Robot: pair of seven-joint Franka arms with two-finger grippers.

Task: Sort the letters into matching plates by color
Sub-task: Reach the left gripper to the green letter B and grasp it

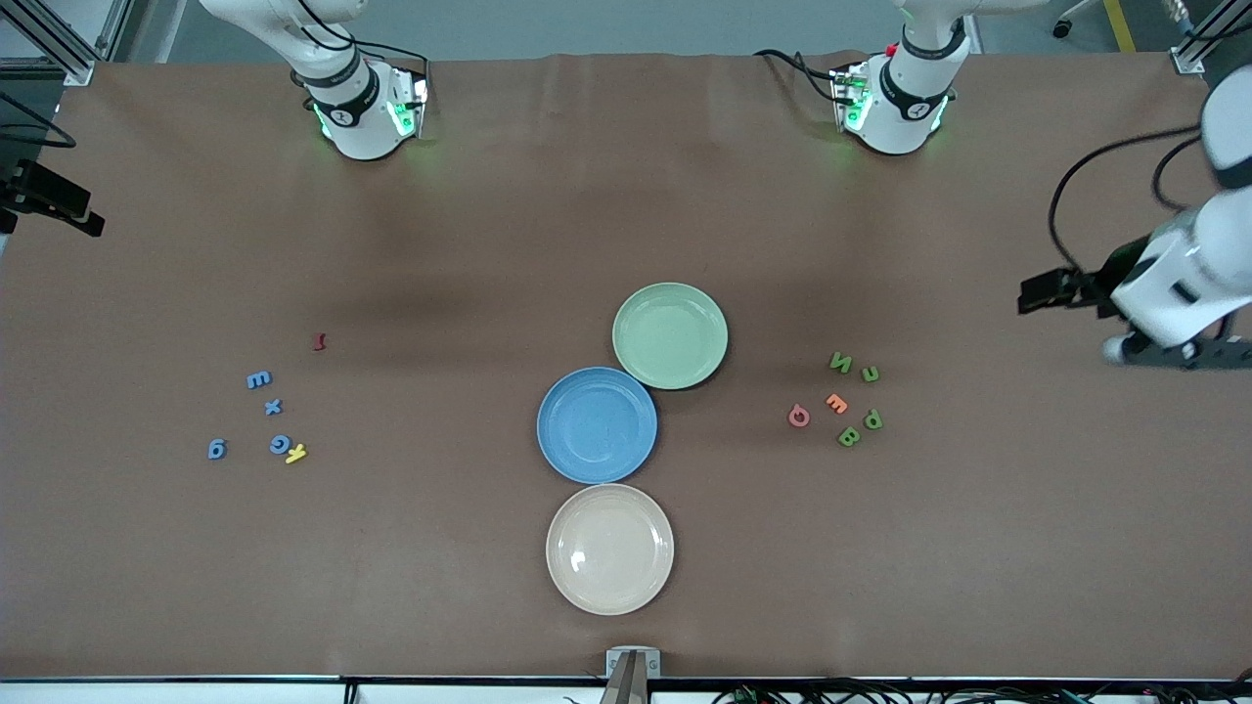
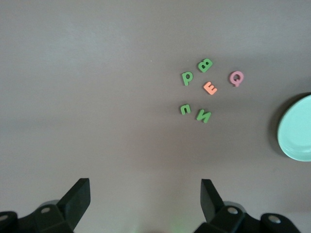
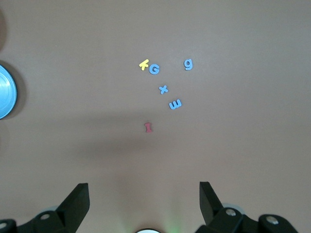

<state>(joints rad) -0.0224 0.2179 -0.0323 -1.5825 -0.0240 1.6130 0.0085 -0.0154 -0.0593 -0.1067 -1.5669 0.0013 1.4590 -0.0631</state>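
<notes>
both grippers hang above bare table, jaws wide, nothing held. left gripper [image 2: 146, 201]: four green foam letters [image 2: 197, 92] mid-frame above its fingers, well apart. right gripper [image 3: 143, 201]: four blue foam letters [image 3: 170, 82] likewise (yellow letter [image 3: 143, 64] touching the capital G). light green round plastic plate [image 1: 670, 335] and blue round plastic plate [image 1: 597, 424] centre of front view, touching.

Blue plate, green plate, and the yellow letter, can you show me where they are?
blue plate [image 1: 597, 425], front view, middle of its bare dish.
green plate [image 1: 670, 335], front view, middle of its bare dish.
yellow letter [image 1: 295, 453], front view, middle of the letter, touching a blue letter.
</notes>
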